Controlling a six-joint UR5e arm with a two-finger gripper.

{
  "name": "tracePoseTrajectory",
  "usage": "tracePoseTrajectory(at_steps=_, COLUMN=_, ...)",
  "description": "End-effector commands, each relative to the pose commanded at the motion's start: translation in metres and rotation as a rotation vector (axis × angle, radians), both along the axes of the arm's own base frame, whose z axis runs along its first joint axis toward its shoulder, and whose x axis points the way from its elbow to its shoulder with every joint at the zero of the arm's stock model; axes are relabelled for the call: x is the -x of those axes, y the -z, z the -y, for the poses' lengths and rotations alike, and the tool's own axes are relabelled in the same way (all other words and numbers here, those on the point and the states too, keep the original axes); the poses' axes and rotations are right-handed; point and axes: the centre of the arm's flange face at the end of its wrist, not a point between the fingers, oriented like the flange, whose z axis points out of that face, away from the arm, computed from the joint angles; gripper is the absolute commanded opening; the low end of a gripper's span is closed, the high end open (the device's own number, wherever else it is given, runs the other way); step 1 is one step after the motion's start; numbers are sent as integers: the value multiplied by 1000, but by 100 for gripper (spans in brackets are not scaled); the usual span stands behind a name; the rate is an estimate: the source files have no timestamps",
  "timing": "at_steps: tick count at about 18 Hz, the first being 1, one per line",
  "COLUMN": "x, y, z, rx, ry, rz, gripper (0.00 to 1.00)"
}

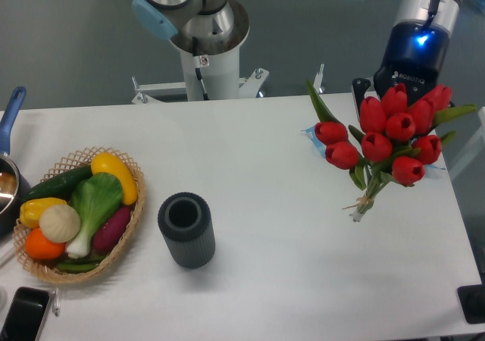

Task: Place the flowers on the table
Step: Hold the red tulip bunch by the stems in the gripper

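The flowers [390, 140], a bunch of red tulips with green leaves and tied stems, are held in the air by my gripper, over the right side of the white table [280, 204]. Their heads point to the back right and the stem ends [358, 211] to the front left. My gripper [402, 102] is right behind the tulip heads, its body lit blue. One black finger [361, 91] shows left of the heads, well out from the gripper body. The other finger is hidden behind the tulips. The jaws are closed on the bunch.
A grey ribbed cylinder [186, 229] stands upright near the table's middle front. A wicker basket [53, 273] of vegetables sits at the front left. A pot with a blue handle [9, 129] is at the left edge, and a black phone [23, 314] lies at the front left corner.
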Motion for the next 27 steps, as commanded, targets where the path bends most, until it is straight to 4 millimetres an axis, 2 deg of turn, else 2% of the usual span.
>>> tracePoseTrajectory(at_steps=3, x=-2, y=5, z=0, rx=5, ry=1, rz=7, gripper=34)
tracePoseTrajectory(at_steps=21, x=-7, y=-1, z=1, rx=12, ry=-3, rz=-10, gripper=34)
tracePoseTrajectory(at_steps=24, x=-6, y=0, z=7, rx=123, ry=-74, rz=-48, gripper=34)
tracePoseTrajectory(at_steps=27, x=-11, y=9, z=-6, rx=245, ry=-112, rz=-85, gripper=33)
